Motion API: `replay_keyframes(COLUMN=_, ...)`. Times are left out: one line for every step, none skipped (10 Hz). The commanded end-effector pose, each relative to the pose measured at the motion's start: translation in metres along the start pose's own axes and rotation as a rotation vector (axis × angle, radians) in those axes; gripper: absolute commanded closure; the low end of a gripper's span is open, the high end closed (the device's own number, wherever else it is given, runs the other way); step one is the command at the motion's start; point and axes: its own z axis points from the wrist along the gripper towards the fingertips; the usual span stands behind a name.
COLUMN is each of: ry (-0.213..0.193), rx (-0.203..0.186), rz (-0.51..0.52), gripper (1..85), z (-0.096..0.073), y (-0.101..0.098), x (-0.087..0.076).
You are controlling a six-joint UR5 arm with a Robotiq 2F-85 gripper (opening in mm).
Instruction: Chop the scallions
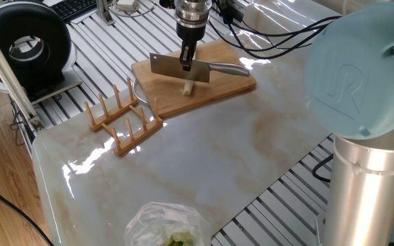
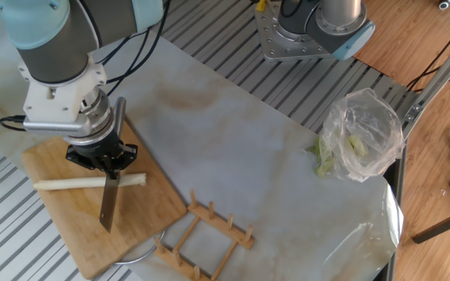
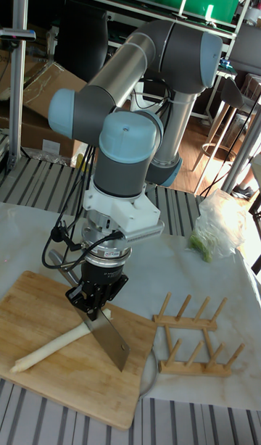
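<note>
A whole pale scallion stalk (image 2: 73, 183) (image 3: 54, 345) lies across the wooden cutting board (image 2: 53, 226) (image 1: 231, 85) (image 3: 43, 387). My gripper (image 2: 104, 165) (image 1: 187, 63) (image 3: 93, 309) is shut on a cleaver (image 2: 109, 204) (image 1: 173, 66) (image 3: 112, 343), gripping it by the top of the blade, near its middle. The blade stands edge-down across the stalk near its right end, just above or touching it. In one fixed view only a short stub of the scallion (image 1: 189, 87) shows below the blade.
A wooden dish rack (image 1: 123, 119) (image 2: 205, 234) stands on the marble table beside the board. A clear plastic bag with green bits (image 2: 359, 144) (image 1: 166, 229) lies at the far corner. A metal ring pokes out under the board (image 2: 135, 254).
</note>
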Motion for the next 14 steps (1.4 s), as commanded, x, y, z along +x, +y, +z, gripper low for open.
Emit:
replay_keyframes(ry=-0.011, rx=-0.003, rz=0.006, gripper=84.3, z=0.0, y=-0.001, x=-0.002)
replay_keyframes(ry=-0.011, rx=-0.003, rz=0.006, gripper=84.3, z=0.001, y=-0.001, x=-0.003)
replay_keyframes(ry=-0.007, rx=-0.002, rz=0.005, gripper=84.3, z=0.001, y=-0.001, x=-0.002)
replay_keyframes(ry=-0.004, rx=0.0, rz=0.003, gripper=84.3, z=0.001, y=-0.001, x=-0.002)
replay_keyframes(ry=-0.001, rx=0.003, rz=-0.001, gripper=84.3, z=0.002, y=-0.002, x=-0.002)
replay_keyframes(ry=0.002, rx=0.003, rz=-0.002, gripper=84.3, z=0.004, y=-0.001, x=-0.002)
replay_keyframes(ry=0.005, rx=0.002, rz=-0.005, gripper=84.3, z=0.004, y=-0.001, x=-0.002)
replay_keyframes(ry=0.018, rx=0.004, rz=-0.012, gripper=84.3, z=0.003, y=-0.001, x=0.0)
replay_keyframes(ry=0.026, rx=0.003, rz=-0.015, gripper=84.3, z=0.002, y=0.0, x=0.001)
replay_keyframes(ry=0.029, rx=0.003, rz=-0.015, gripper=84.3, z=0.005, y=0.001, x=0.0)
replay_keyframes(ry=0.02, rx=0.006, rz=-0.006, gripper=84.3, z=0.013, y=0.003, x=-0.005)
replay_keyframes(ry=0.013, rx=0.017, rz=0.003, gripper=84.3, z=0.018, y=0.006, x=-0.012)
replay_keyframes(ry=0.026, rx=0.019, rz=0.001, gripper=84.3, z=0.013, y=0.007, x=-0.012)
replay_keyframes(ry=0.046, rx=0.019, rz=-0.012, gripper=84.3, z=0.004, y=0.007, x=-0.008)
